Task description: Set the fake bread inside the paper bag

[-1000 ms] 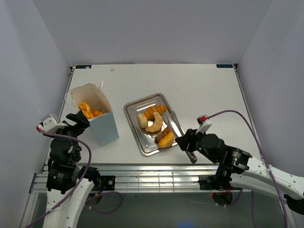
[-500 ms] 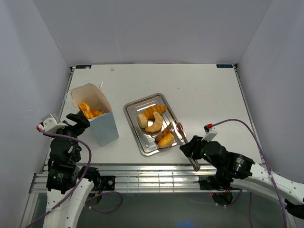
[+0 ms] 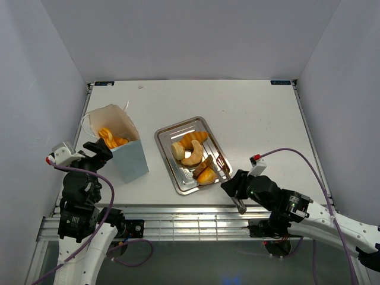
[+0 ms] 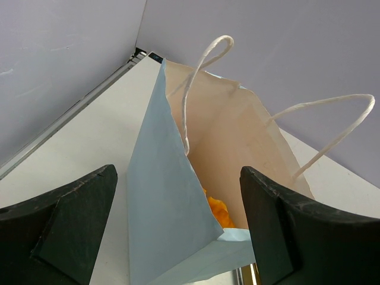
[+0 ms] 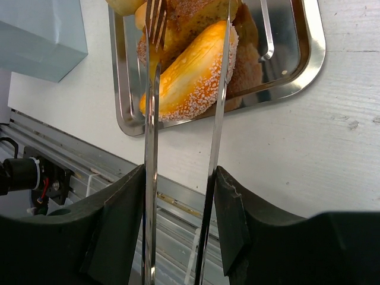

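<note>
You have five pieces of fake bread [image 3: 193, 155] on the one silver tray [image 3: 181, 129]. More orange pieces [image 3: 111, 139] sit inside the one paper bag [image 3: 127, 157], left on the tabletop [image 3: 255, 113]. Your right tool [image 5: 178, 208] squeezes metal tongs [image 5: 151, 148], whose tips straddle the sesame-crusted piece [image 5: 190, 74]. Your left tool [image 4: 177, 178] is spread wide, the bag just beyond its fingers.

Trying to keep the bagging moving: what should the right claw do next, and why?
Probably tighten the right claw so the tongs pinch the sesame-crusted bread. The tongs' two arms flank that piece, which lies on the metal tray, not yet lifted.
</note>
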